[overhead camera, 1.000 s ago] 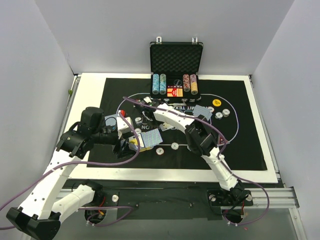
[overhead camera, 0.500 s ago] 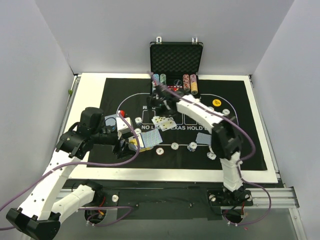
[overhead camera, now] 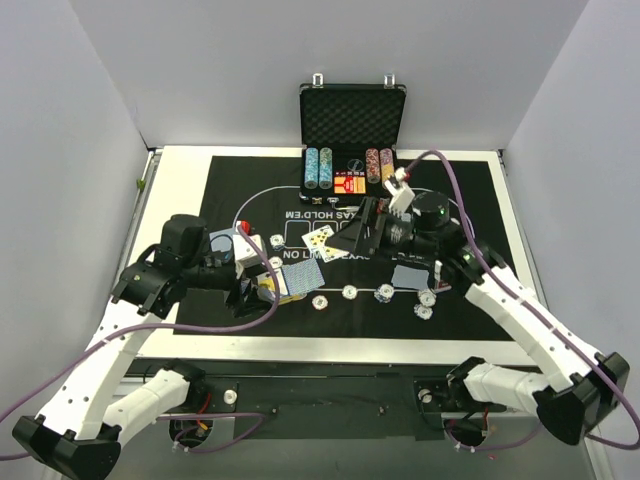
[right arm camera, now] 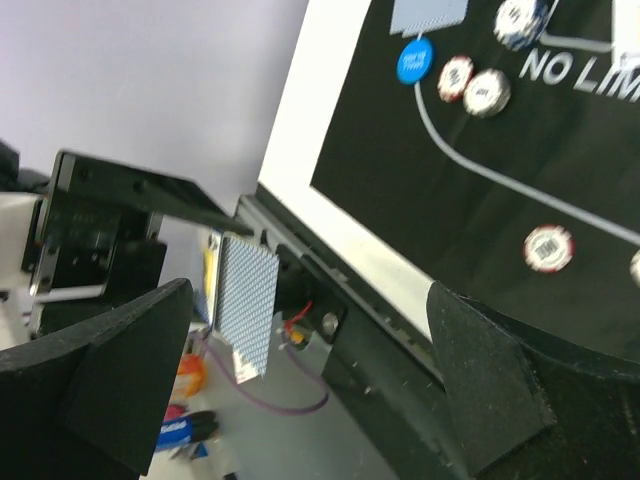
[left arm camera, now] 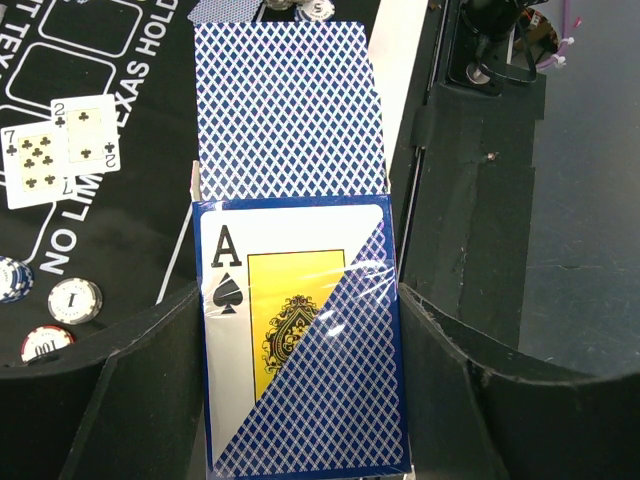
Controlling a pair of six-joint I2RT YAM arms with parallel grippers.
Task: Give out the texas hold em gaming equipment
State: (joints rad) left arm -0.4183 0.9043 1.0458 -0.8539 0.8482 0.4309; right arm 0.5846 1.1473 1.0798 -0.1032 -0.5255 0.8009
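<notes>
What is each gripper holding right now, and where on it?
The left gripper grips the card box by its two long sides. The right gripper is open and holds nothing.

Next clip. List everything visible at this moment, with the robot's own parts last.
case: one, black, open, mat's far edge
chip stacks: four, bluish pair left, reddish and yellow right, inside the case
mat: one, black, white print
face-up cards: two, white, clubs, mid-mat
face-down cards: blue-backed, near right and left
loose chips: several, striped, scattered on the mat
button disc: one, blue, mat's left part
card box: one, blue, card protruding
left hand: shut on card box
right hand: open, empty
</notes>
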